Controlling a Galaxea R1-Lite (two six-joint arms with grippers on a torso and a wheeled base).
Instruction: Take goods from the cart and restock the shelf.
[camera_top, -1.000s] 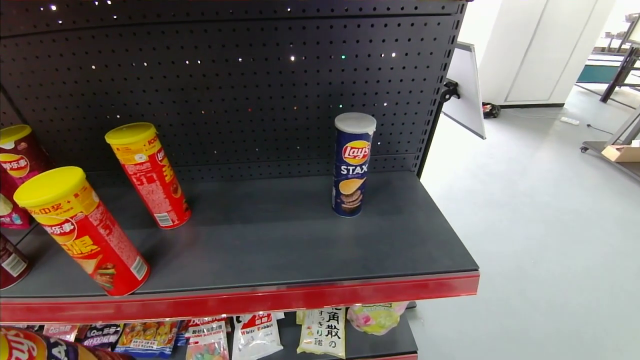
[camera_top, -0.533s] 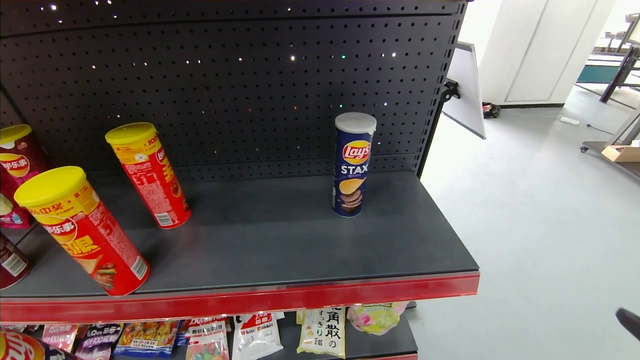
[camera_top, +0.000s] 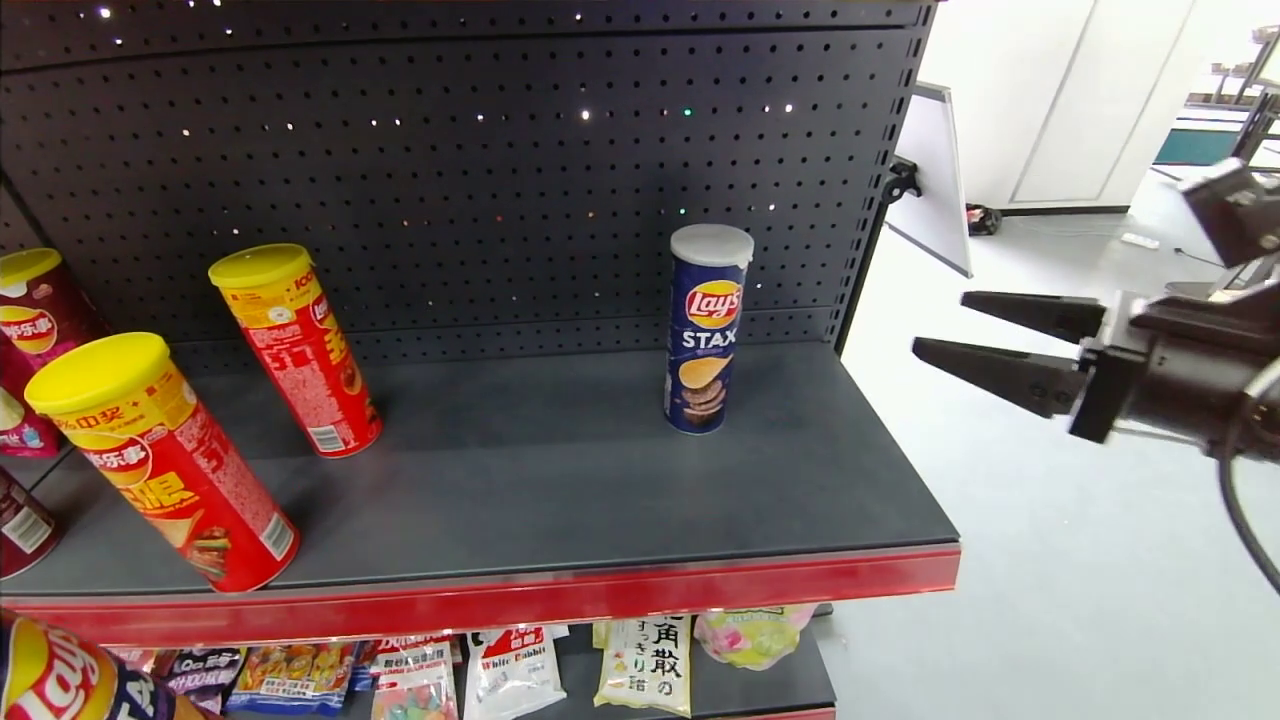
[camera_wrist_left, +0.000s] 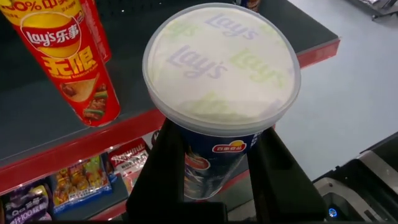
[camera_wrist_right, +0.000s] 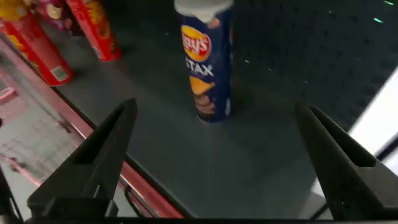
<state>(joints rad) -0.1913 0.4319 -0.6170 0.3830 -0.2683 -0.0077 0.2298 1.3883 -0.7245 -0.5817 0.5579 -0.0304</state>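
Observation:
A blue chips can (camera_top: 706, 330) with a white lid stands upright near the back right of the dark shelf (camera_top: 560, 480); it also shows in the right wrist view (camera_wrist_right: 205, 59). My right gripper (camera_top: 965, 335) hangs open beyond the shelf's right end, at the can's height, with nothing between its fingers (camera_wrist_right: 93, 168). My left gripper (camera_wrist_left: 217, 174) is shut on a second blue can (camera_wrist_left: 221, 68) with a white lid, held upright in front of the shelf's red front lip. That held can peeks in at the head view's lower left corner (camera_top: 50, 680).
Two red cans with yellow lids (camera_top: 295, 350) (camera_top: 160, 460) stand on the shelf's left half, with more cans at the far left (camera_top: 30, 320). Snack bags (camera_top: 640, 665) hang on the lower shelf. Pegboard (camera_top: 450, 180) backs the shelf. Open floor (camera_top: 1080, 560) lies to the right.
My right gripper has come up from the lower right edge to shelf height, open. The held can at the lower left has shifted a little.

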